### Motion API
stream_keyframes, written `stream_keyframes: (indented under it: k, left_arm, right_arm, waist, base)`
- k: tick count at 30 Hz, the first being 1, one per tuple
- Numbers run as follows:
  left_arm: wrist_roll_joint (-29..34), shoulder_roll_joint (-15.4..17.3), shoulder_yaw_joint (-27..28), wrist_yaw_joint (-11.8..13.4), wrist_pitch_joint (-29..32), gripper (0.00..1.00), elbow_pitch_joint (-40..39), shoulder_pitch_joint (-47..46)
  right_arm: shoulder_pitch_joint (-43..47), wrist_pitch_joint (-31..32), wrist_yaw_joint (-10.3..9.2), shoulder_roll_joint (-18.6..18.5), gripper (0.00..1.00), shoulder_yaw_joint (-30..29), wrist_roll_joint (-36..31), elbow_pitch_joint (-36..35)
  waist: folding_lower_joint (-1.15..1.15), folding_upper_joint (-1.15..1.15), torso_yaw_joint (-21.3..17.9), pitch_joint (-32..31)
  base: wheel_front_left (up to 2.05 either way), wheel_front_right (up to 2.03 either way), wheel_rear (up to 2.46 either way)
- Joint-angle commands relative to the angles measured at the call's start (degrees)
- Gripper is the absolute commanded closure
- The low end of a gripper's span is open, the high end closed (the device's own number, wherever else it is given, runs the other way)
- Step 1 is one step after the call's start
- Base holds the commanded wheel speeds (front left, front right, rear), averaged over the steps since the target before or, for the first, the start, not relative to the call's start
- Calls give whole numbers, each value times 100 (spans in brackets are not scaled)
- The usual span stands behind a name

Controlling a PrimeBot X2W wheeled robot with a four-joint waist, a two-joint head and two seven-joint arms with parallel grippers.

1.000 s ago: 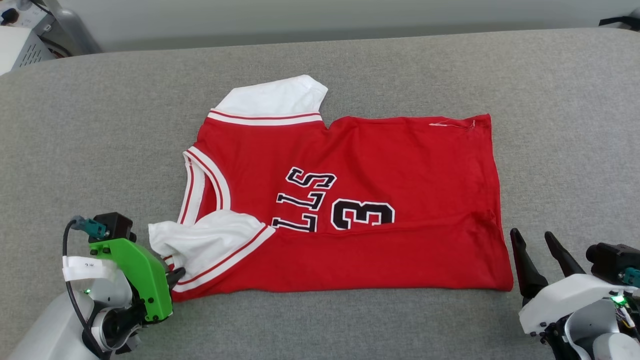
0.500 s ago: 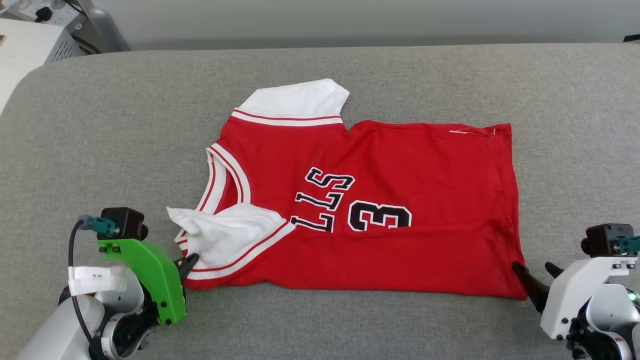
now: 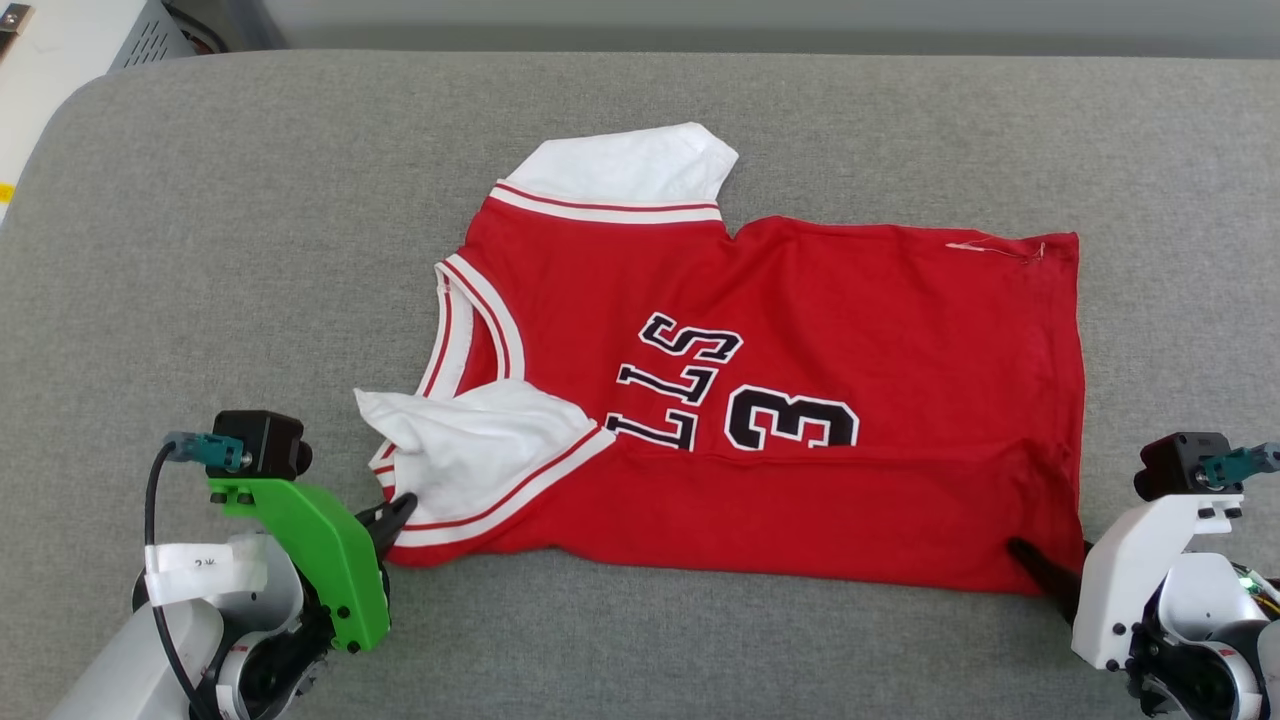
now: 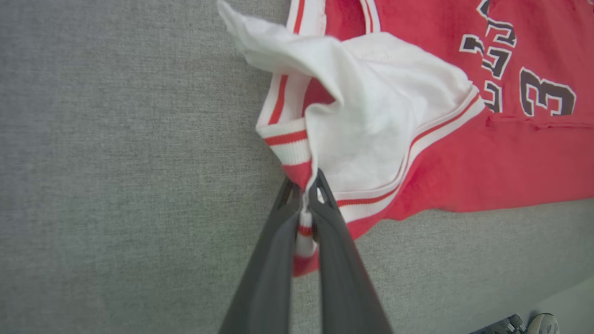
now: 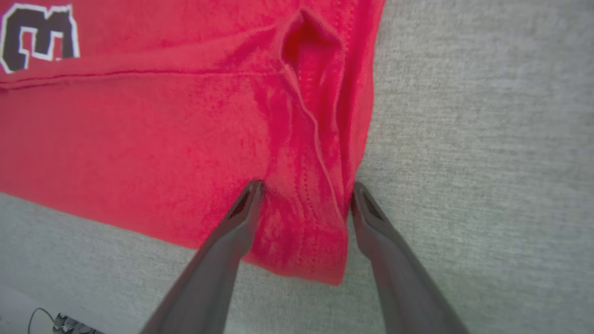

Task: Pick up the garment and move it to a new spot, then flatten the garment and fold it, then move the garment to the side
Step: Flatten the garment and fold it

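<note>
The garment (image 3: 800,330) is a red jersey with white sleeves, lying spread on the grey cushion with its near edge folded up over part of the black number. My left gripper (image 3: 397,512) is at the near-left corner, shut on the striped trim by the white sleeve (image 4: 380,106); the left wrist view shows the left gripper (image 4: 304,192) pinching that trim. My right gripper (image 3: 1045,565) is at the near-right corner. In the right wrist view the right gripper (image 5: 306,190) is open, its fingers on either side of the wrinkled red hem corner (image 5: 306,232).
The grey padded surface (image 3: 250,250) extends all around the jersey, with its rounded back-left corner near white equipment (image 3: 60,40). Its near edge shows at the bottom of the wrist views, with a cable (image 5: 55,320) below it.
The head camera has shifted. My right gripper has dropped from standing apart, fingers up, to straddle the jersey's near-right corner. The left gripper keeps its hold on the trim.
</note>
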Motion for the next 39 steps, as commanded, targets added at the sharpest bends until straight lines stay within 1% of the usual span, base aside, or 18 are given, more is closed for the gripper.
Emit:
stream_keyframes:
  k: [1,4,9,14,18,23,26,28,31,36,37,38,39]
  left_arm:
    - [-36,-37,-6,-40,-49,100,13,28]
    - [13,-35,14,-59,-173,100,11,35]
    - [133,15,19,-78,-374,100,-49,137]
    - [228,111,39,17,-503,100,-206,378]
    - [321,215,48,169,-573,100,-402,652]
    - [342,342,110,468,-625,100,-753,1181]
    - [243,373,165,655,-621,100,-929,1568]
    - [153,359,185,729,-626,100,-958,1796]
    - [5,253,196,728,-703,100,-885,2027]
    - [-128,-6,93,531,-816,100,-367,1993]
    - [-130,-58,77,498,-846,100,-258,1941]
    - [-113,-101,35,459,-852,100,-123,1876]
    - [-112,-143,10,430,-856,84,-30,1823]
  right_arm:
    - [65,146,-2,129,100,148,90,239]
    - [-27,64,-2,78,100,99,83,166]
    - [-100,-63,-2,-51,100,18,39,-86]
    - [-13,-97,-2,-108,100,42,28,-396]
    - [177,-39,-2,-157,100,112,86,-553]
    - [564,49,-2,-168,100,100,123,-857]
    - [900,108,-2,-93,100,29,118,-1015]
    - [1114,150,-2,-6,100,-28,115,-1041]
    - [1348,124,-2,84,100,-86,71,-977]
    - [1545,-68,-2,362,100,-138,49,-707]
    - [1549,-129,-2,394,77,-148,53,-650]
    - [1551,-210,-2,432,40,-164,72,-575]
    - [1544,-292,-2,462,0,-171,112,-526]
  waist:
    - [0,0,12,14]
    - [0,0,-8,-30]
    - [0,0,-20,-307]
    - [0,0,-49,-668]
    - [0,0,-51,-924]
    - [0,0,-58,-1137]
    - [0,0,-52,-1185]
    - [0,0,-54,-1196]
    - [0,0,-57,-1187]
    - [0,0,-45,-1134]
    - [0,0,-43,-1125]
    - [0,0,-43,-1117]
    - [0,0,-41,-1110]
  base:
    - [0,0,0]
    - [0,0,0]
    - [0,0,0]
    - [0,0,0]
    - [0,0,0]
    - [0,0,0]
    - [0,0,0]
    - [0,0,0]
    - [0,0,0]
    - [0,0,0]
    - [0,0,0]
    - [0,0,0]
    - [0,0,0]
